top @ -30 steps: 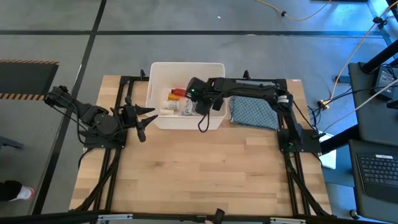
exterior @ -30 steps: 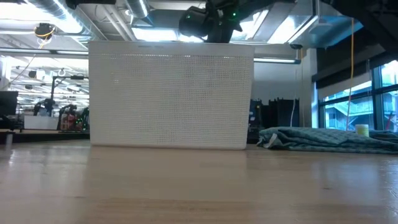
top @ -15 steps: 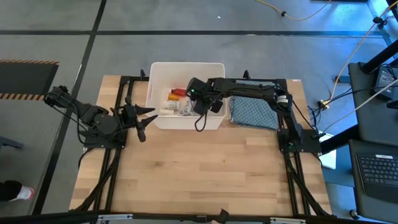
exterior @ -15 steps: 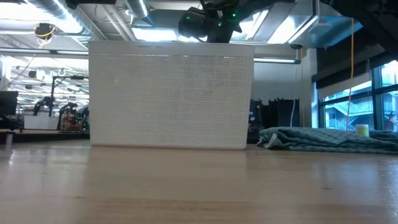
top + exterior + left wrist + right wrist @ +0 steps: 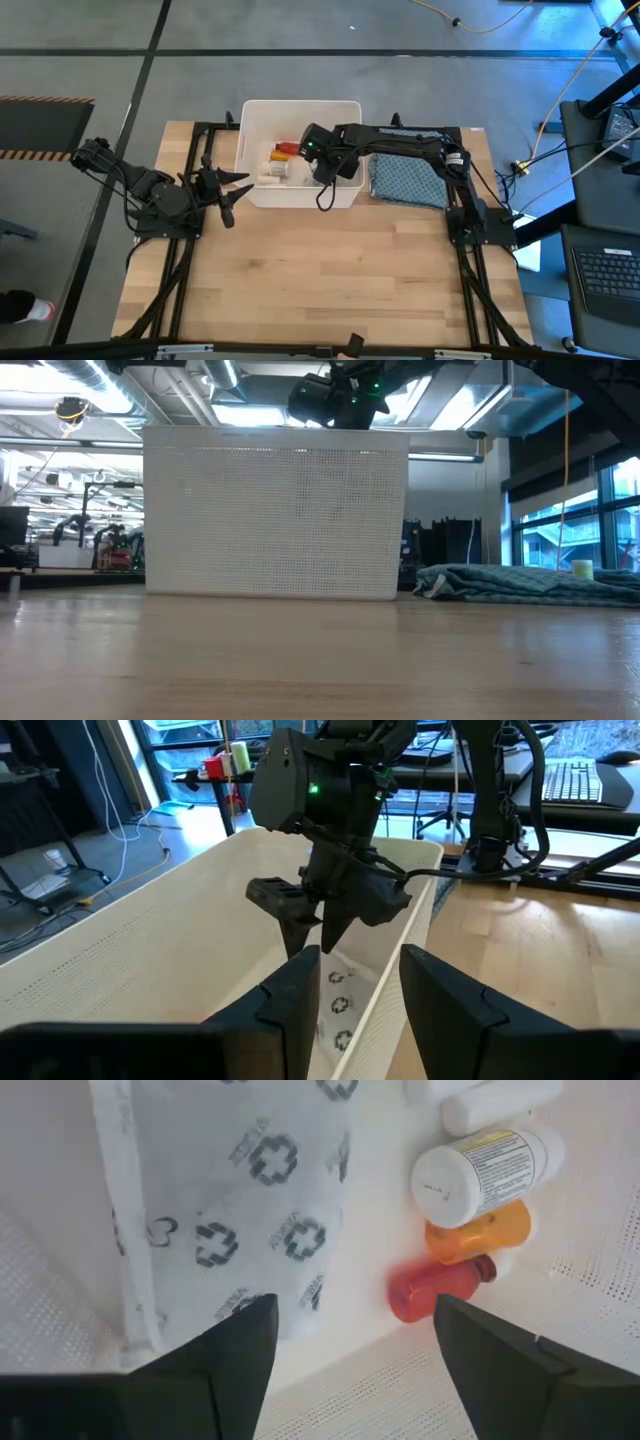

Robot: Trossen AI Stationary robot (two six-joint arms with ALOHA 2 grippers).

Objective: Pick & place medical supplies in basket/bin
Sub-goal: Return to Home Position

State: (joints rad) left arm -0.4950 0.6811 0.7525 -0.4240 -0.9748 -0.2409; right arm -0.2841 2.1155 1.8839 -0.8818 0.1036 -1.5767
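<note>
The right claw (image 5: 318,932) hangs apart and empty over the white plastic tub (image 5: 300,103), probably because the thin white cross-printed bag (image 5: 250,1210) lies inside. The left claw (image 5: 236,196) rests nearby, apart.

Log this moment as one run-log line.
right gripper: open, above white bin | left gripper: open, outside bin | in bin: cross-print mailer bag, white pill bottle, orange bottle, red bottle

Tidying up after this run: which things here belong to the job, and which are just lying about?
Job: white bin, cross-printed mailer bag, white pill bottle, orange bottle, red bottle, right tool above the bin.
Lying about: blue-grey patterned cloth, keyboard; left tool idle beside the bin.
</note>
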